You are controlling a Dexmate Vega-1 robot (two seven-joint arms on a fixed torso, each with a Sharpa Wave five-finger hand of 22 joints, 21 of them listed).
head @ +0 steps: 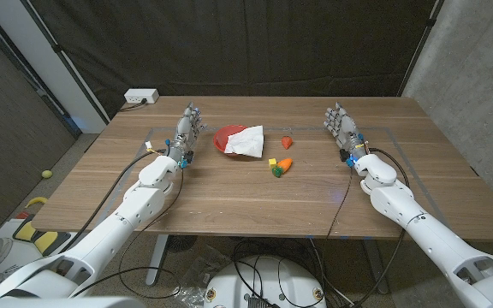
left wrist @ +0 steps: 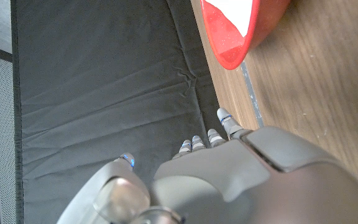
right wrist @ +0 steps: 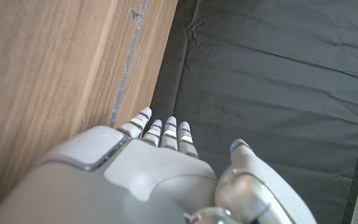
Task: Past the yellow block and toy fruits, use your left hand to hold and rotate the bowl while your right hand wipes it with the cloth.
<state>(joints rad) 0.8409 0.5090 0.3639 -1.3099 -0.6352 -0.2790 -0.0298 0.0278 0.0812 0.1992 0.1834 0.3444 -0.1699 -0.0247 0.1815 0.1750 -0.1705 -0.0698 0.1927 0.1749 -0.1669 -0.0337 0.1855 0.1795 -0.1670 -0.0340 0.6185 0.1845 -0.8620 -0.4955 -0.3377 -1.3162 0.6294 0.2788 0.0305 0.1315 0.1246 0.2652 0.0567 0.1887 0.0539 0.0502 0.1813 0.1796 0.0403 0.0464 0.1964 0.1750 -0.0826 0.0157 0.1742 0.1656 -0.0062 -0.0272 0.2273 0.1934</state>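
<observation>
A red bowl [head: 227, 141] sits on the far middle of the wooden table [head: 229, 197], with a white cloth [head: 248, 141] draped over its right side. The bowl's rim [left wrist: 235, 43] and the cloth [left wrist: 235, 12] also show in the left wrist view. A small yellow block [head: 271, 162] lies nearer me, beside an orange carrot toy [head: 285, 164], a green piece [head: 276, 171] and a red strawberry toy [head: 288, 140]. My left hand [head: 188, 128] stands open just left of the bowl, apart from it. My right hand [head: 343, 127] stands open well right of the toys, holding nothing.
A white power strip [head: 140, 97] lies at the table's far left corner. Black curtain hangs behind the table. Cables run along both forearms. Bare wood stretches across the near half of the table.
</observation>
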